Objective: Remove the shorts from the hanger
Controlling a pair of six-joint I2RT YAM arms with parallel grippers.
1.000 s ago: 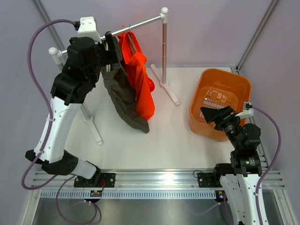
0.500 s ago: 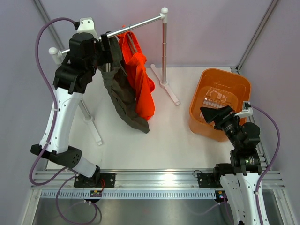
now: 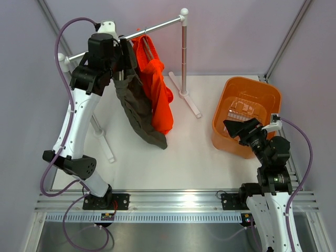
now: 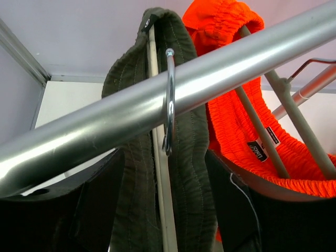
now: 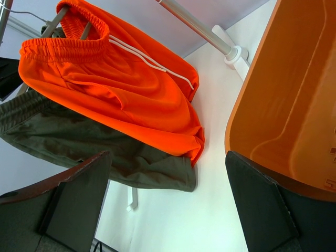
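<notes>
White tabletop (image 3: pixel 199 152), matt, with an aluminium track (image 3: pixel 173 197) along its near edge. Pale lilac walls (image 3: pixel 236 31) close the back and sides.

Silver rail (image 3: pixel 157 27) of a garment rack spans the far left of the table.

Orange plastic basket (image 3: pixel 221 118): well right of the rail, standing on the table.

Olive quilted garment (image 3: pixel 136 113): hangs from the rail on a cream hanger whose chrome hook (image 4: pixel 169 100) loops over it.

Shorts (image 3: pixel 160 100): bright orange, on the same rail just right of the olive garment, white drawstring showing. They are draped on the hanger (image 4: pixel 258 128), whose grey arms run inside the gathered waistband.

Left gripper (image 3: pixel 127 58): up at the rail, jaws parted, olive garment showing between them. Contact can't be told.

Right gripper (image 3: pixel 233 127): far from the rail, over the basket's near rim, jaws spread wide, nothing between.

Black tag (image 4: pixel 261 149) on the shorts, below the rail: white lettering, too blurred to read.
</notes>
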